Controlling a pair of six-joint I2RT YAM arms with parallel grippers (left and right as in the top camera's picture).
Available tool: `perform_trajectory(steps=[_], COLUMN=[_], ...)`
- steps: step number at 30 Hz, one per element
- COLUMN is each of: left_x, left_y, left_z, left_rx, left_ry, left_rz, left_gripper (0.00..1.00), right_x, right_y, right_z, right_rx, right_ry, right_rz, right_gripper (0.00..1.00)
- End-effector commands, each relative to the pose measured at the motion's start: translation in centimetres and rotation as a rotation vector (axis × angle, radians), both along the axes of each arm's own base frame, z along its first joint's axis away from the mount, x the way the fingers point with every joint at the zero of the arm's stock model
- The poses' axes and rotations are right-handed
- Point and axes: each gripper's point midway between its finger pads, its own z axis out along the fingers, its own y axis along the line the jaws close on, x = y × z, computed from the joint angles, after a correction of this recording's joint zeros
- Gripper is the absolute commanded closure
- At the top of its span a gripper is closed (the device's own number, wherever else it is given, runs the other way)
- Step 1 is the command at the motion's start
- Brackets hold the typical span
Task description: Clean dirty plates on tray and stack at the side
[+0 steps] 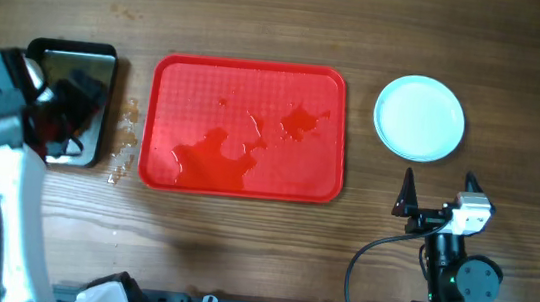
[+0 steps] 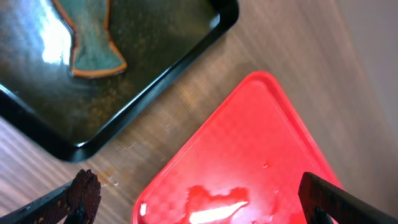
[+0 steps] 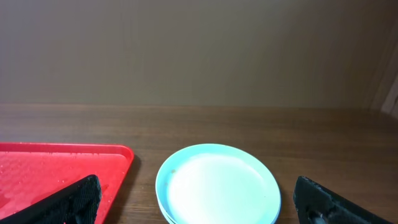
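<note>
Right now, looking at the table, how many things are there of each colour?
Red: 1, the tray
Black: 1, the pan
Pale mint: 1, the stack of plates; how many are in it cannot be told
Teal: 1, a flat piece lying in the pan
Total: 4

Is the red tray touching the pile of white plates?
Apart. The overhead view shows a strip of table between the tray and the plates; the right wrist view shows the gap too.
</note>
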Motion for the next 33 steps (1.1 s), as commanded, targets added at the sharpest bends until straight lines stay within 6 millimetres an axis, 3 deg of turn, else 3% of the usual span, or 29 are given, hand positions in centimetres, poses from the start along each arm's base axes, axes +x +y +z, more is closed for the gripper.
perform_trajectory(steps=[1,6,15,19,24,33], left_x=[-2.0,-4.9,-7.2,-8.1,-8.5,-7.2], left_y=[-3.0,-7.8,-8.7,-11.0,-11.2,-12.3], left_z=[-2.5,-2.9,0.7,0.0,-1.1,-0.7], left_rx=[0.14,0.245,0.338,0.386,0.394,0.49], left_ry=[-0.025,-0.239,-0.46,-0.528,-0.596,-0.894], left_rz=[-0.159,-0.347,-0.378,-0.582,-0.569,-0.564], left_gripper=[0.0,0.0,0.0,0.0,0.0,0.0], right_x=[-0.1,-0.1,-0.1,-0.1,-0.1,-0.1], right_y=[-0.1,-0.1,-0.1,-0.1,-0.1,-0.1], right_z=[0.2,0.2,0.2,0.2,0.2,0.2], right_rx=[-0.02,-0.02,-0.02,-0.02,-0.02,-0.02], right_ry=[-0.012,-0.012,-0.012,-0.012,-0.012,-0.012], right_rz=[-0.009,-0.009,-0.009,-0.009,-0.009,-0.009], right_gripper=[0.0,0.0,0.0,0.0,0.0,0.0])
